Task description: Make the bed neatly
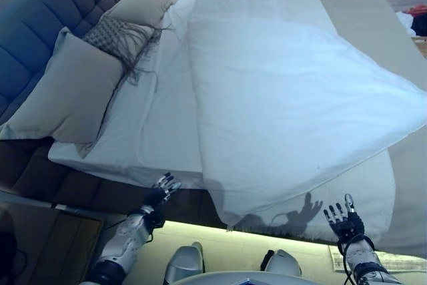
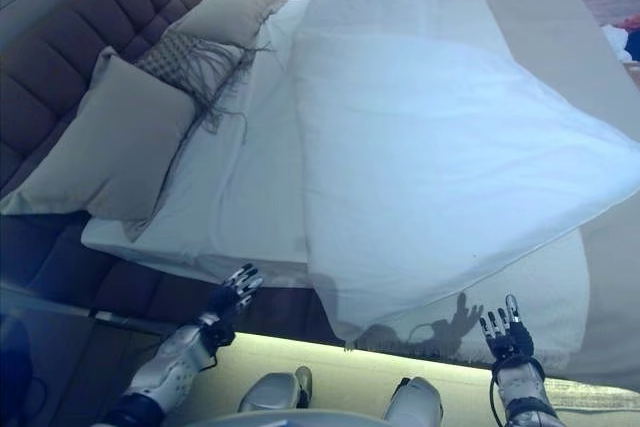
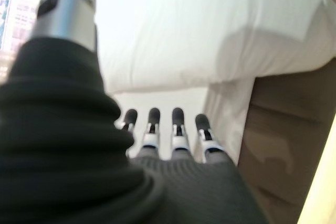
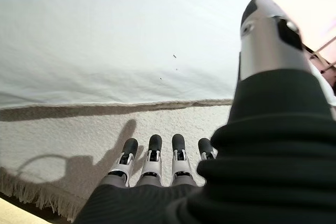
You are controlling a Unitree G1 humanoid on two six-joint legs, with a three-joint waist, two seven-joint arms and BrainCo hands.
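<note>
A white duvet lies askew across the bed, its near edge hanging over the bed's side above a fringed off-white throw. The white sheet is bare between the duvet and the pillows. My left hand is open and empty by the bed's side below the sheet's corner; its straight fingers show in the left wrist view. My right hand is open and empty in front of the throw, apart from the duvet; its fingers are straight.
Two grey pillows and a patterned fringed cushion lean at the tufted headboard. A beige bed runner lies across the foot end. The brown bed base runs below the mattress.
</note>
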